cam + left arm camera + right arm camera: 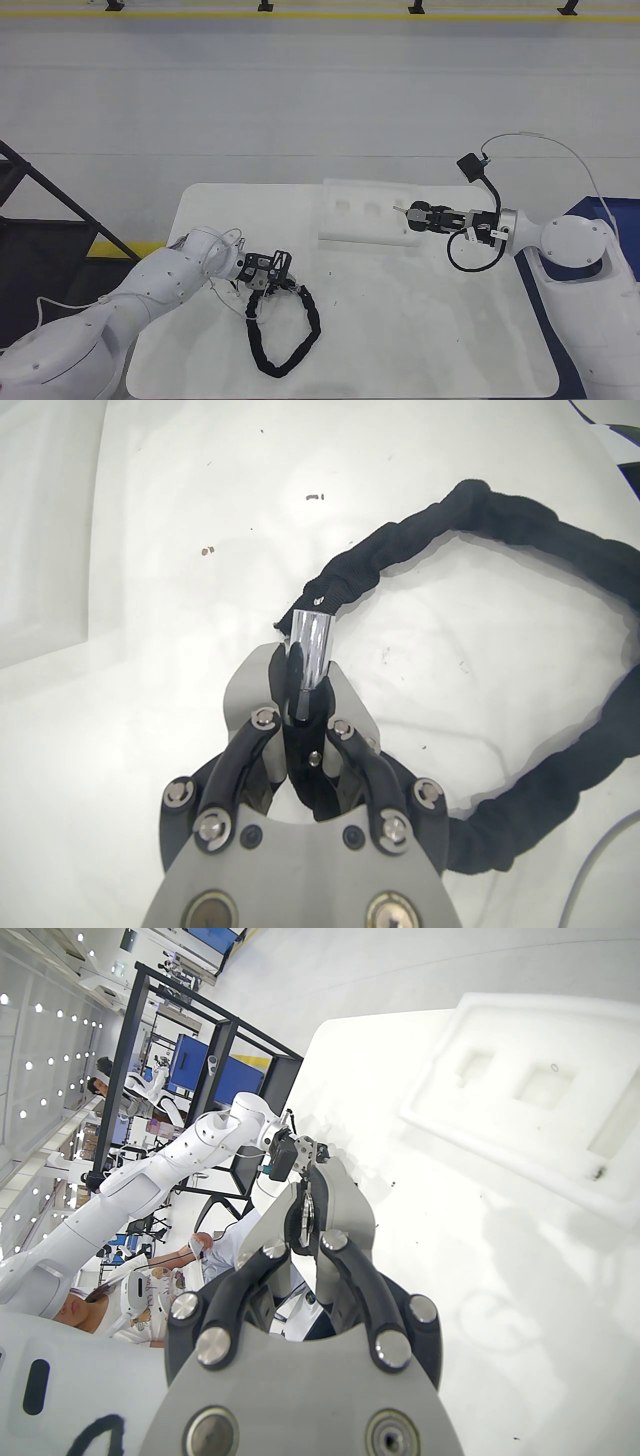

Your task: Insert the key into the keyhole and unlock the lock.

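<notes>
The lock is a black fabric-sleeved chain point(290, 340) lying in a loop on the white table, with a chrome cylinder point(312, 645) at one end. My left gripper point(302, 680) is shut on that cylinder at the loop's upper end point(272, 270), low over the table's left part. My right gripper point(410, 213) is held above the right end of a white foam tray, shut on the key point(306, 1210). The key's thin metal edge shows between the pads, and its tip point(399, 210) points left. Key and lock are far apart.
The white foam tray point(350, 230) with shallow square pockets point(542, 1083) lies at the table's back middle. The table top point(430, 330) is bare between the arms and toward the front right. A black metal frame point(50, 200) stands off the table's left.
</notes>
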Motion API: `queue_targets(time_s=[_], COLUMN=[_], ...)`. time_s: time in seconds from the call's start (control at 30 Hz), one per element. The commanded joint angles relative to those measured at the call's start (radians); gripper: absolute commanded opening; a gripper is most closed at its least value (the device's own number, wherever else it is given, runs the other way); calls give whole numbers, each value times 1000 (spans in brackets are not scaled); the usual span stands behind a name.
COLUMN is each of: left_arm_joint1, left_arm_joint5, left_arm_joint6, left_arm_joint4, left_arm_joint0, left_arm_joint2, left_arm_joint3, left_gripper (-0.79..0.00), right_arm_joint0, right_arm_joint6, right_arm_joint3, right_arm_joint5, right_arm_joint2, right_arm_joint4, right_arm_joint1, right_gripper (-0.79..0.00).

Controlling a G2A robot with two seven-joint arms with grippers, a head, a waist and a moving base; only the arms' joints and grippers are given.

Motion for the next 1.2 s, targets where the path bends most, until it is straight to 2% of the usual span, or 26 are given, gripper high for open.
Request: queue_targets(time_s=[0.0, 0.13, 0.23, 0.6, 0.8, 0.97, 1.17], left_arm_joint1=[-1, 5, 17, 113, 147, 145, 116], left_arm_joint5=[-13, -50, -51, -92, -113, -117, -90], left_arm_joint6=[23, 95, 97, 55, 34, 25, 36], left_arm_joint4=[-3, -19, -67, -253, -329, -330, -326], left_arm_joint0=[-3, -14, -17, -56, -56, -70, -84], left_arm_joint2=[-4, -17, -26, -86, -135, -164, -182], left_arm_joint3=[6, 3, -33, -271, -373, -430, -457], left_gripper=[-785, -785, -785, -785, -785, -785, -785], right_arm_joint0=[0, 0, 0, -10, 8, 25, 44], right_arm_joint6=[0, 0, 0, -6, 126, 208, 255], right_arm_joint3=[0, 0, 0, -14, -121, -211, -281], right_arm_joint5=[0, 0, 0, 4, 74, 141, 258], right_arm_joint2=[0, 0, 0, -5, -4, -2, 4], right_arm_joint4=[0, 0, 0, -6, -75, -83, -57], right_arm_joint1=[0, 0, 0, 1, 17, 27, 36], right_gripper=[-785, -785, -785, -785, -785, -785, -785])
